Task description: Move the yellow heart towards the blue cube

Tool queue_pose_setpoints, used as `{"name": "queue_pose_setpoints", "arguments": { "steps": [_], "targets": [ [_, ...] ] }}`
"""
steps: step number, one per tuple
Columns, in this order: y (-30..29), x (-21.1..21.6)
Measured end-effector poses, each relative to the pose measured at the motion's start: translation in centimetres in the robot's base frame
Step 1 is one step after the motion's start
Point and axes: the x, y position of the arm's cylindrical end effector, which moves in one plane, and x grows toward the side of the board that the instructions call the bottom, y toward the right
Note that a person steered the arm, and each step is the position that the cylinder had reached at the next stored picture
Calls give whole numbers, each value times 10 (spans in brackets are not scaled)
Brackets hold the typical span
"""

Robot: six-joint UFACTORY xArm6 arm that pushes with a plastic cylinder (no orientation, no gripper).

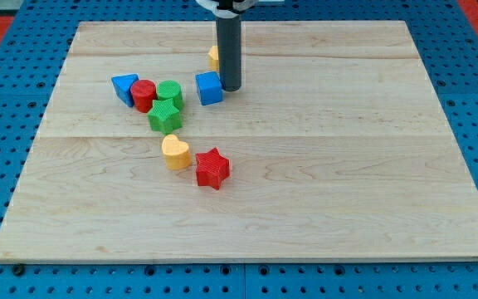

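The yellow heart (175, 153) lies on the wooden board (322, 166), left of centre, close to a red star (212, 169) at its lower right. The blue cube (209, 87) sits above it, nearer the view's top. My tip (231, 87) stands on the board right beside the blue cube's right side, touching or nearly touching it. The tip is well above the yellow heart in the view.
A yellow block (213, 57) is partly hidden behind the rod. A blue triangular block (125, 86), a red cylinder (143, 95), a green cylinder (170, 92) and a green star-like block (165, 116) cluster left of the blue cube.
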Motion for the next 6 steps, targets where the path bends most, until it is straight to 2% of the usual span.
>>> {"name": "queue_pose_setpoints", "arguments": {
  "steps": [1,2,4,5,6],
  "targets": [
    [12,31],
    [-27,52],
    [-128,3],
    [-153,1],
    [-121,-16]
  ]
}}
